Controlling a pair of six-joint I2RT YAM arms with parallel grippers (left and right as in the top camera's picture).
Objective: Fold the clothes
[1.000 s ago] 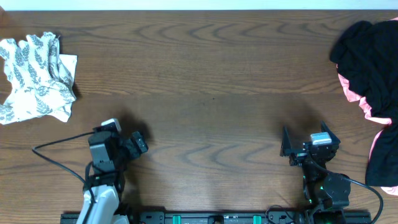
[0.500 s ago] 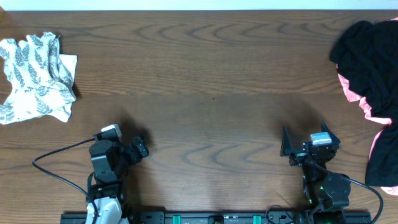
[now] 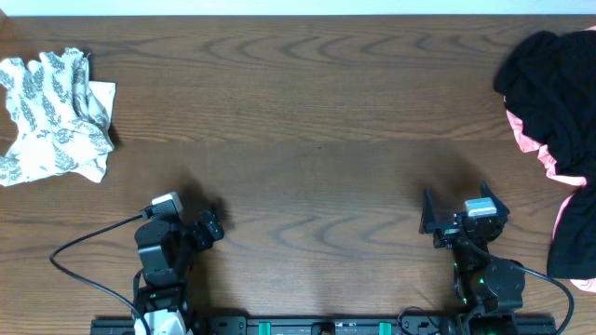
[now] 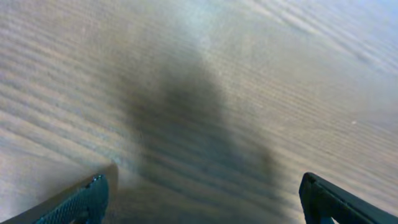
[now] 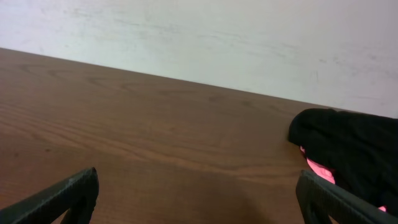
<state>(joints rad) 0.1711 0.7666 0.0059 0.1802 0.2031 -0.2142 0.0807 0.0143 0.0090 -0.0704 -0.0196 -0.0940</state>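
clothes, white with grey fern print, are lying crumpled at the upper left of the overhead frame, well apart from both arms. i'm seeing the left gripper hovering over the table at lower left, jaws spread wide, empty. the right gripper is sitting at lower right, equally wide and empty, facing the far edge of the table, with the black and pink garments off to its right.

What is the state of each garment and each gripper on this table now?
fern-print garment: crumpled in a heap, not folded, touched by no gripper.
black and pink garments: piled together, partly out of frame.
left gripper: open, empty.
right gripper: open, empty.
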